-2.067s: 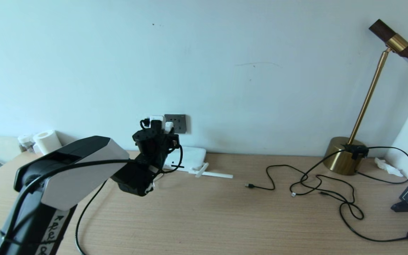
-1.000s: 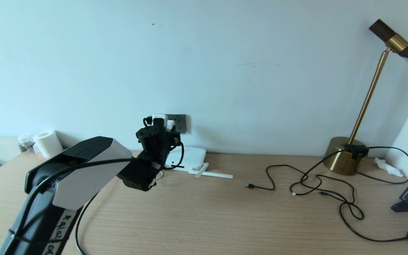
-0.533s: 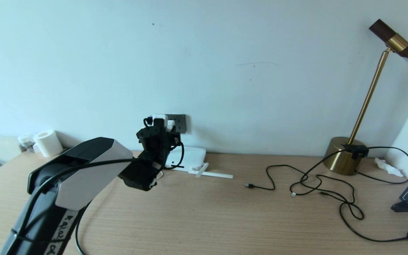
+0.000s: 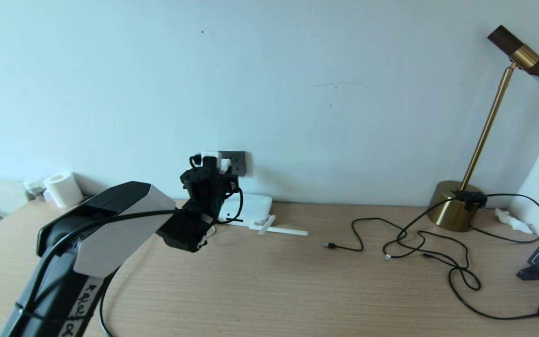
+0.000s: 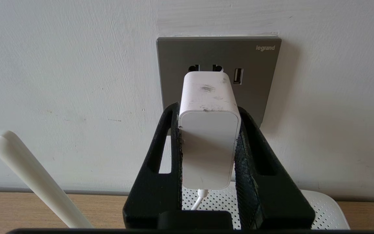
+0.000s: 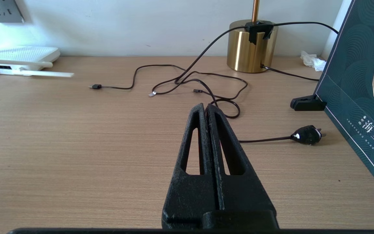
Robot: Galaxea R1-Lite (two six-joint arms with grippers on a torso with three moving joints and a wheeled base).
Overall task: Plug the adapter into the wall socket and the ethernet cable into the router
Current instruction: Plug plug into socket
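While my left gripper (image 5: pixel 208 113) clamps the adapter (image 5: pixel 208 130) between its two black fingers (image 5: pixel 161 156), the white block stands pressed against the lower part of the wall socket (image 5: pixel 258 74). Whether its pins sit in the holes I cannot tell, since the block hides them. Two round holes and a narrow slot show on the grey plate just above the adapter. A thin white cord (image 5: pixel 198 200) leaves the adapter's near end and drops toward the router (image 5: pixel 323 208), which lies on the desk (image 4: pixel 274 290) directly below the socket, against the wall. One white antenna (image 5: pixel 28 175) slants up beside my fingers; in the head view another antenna (image 4: pixel 283 230) lies flat on the wood.

My right gripper (image 6: pixel 206 109) hangs low over the desk, well apart from the socket, its fingers pressed together on nothing. Ahead of it thin black cables (image 6: pixel 190 81) tangle near a brass lamp base (image 6: pixel 247 48). A black cable (image 4: pixel 103 299) runs along the desk under my left arm; I cannot tell from here whether it is the ethernet cable.
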